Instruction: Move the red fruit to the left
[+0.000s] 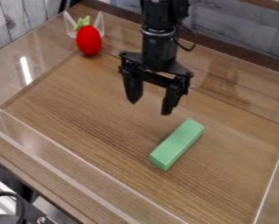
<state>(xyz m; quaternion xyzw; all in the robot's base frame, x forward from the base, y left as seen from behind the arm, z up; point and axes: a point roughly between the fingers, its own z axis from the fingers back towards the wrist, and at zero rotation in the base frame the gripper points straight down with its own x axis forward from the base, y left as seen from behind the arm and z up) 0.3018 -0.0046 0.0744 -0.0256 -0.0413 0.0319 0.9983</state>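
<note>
The red fruit (89,37), a small glossy strawberry-like toy with pale pointed leaves, sits at the far left corner of the wooden tabletop. My gripper (153,96) hangs over the middle of the table, well to the right of and nearer than the fruit. Its two black fingers (133,90) point down and stand apart, open, with nothing between them.
A light green rectangular block (177,143) lies diagonally on the table just below and right of the gripper. Clear acrylic walls (19,79) ring the wooden surface. A whitewashed wood-plank wall stands at the far left.
</note>
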